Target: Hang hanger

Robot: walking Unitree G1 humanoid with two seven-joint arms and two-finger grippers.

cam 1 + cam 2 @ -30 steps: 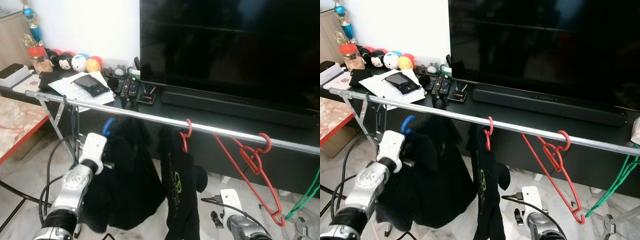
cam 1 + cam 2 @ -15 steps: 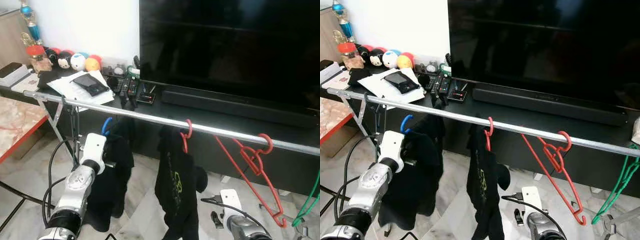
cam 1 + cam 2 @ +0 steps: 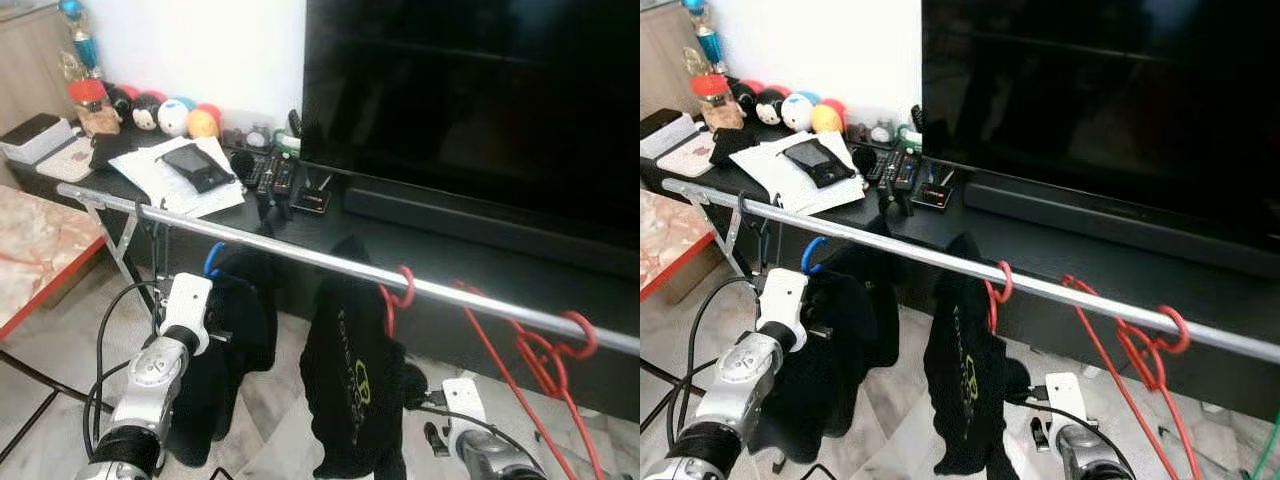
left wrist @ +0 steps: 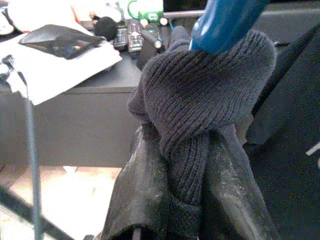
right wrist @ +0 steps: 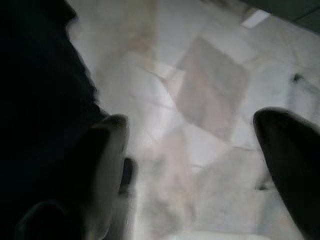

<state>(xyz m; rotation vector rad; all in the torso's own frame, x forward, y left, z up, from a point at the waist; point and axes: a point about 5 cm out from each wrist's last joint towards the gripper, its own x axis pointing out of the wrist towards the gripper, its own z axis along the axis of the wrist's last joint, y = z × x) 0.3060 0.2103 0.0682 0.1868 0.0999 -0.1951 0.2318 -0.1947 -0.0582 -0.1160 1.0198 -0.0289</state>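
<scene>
The blue hanger point(image 3: 212, 259), carrying a dark knit garment point(image 4: 200, 100), is held just below the metal rail point(image 3: 300, 255), its hook not yet over it. The left claw point(image 4: 182, 200) is clenched on that garment. The right claw point(image 5: 190, 150) is released, low beneath the rail.

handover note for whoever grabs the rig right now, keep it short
Left gripper: shut on the dark knit garment carried by the blue hanger, held just below the metal rail.
Right gripper: open, low over the floor, idle.
Done: black shirt on a red hanger is on the rail; an empty red hanger hangs further right.
Left: hook the blue hanger over the rail, release.
</scene>
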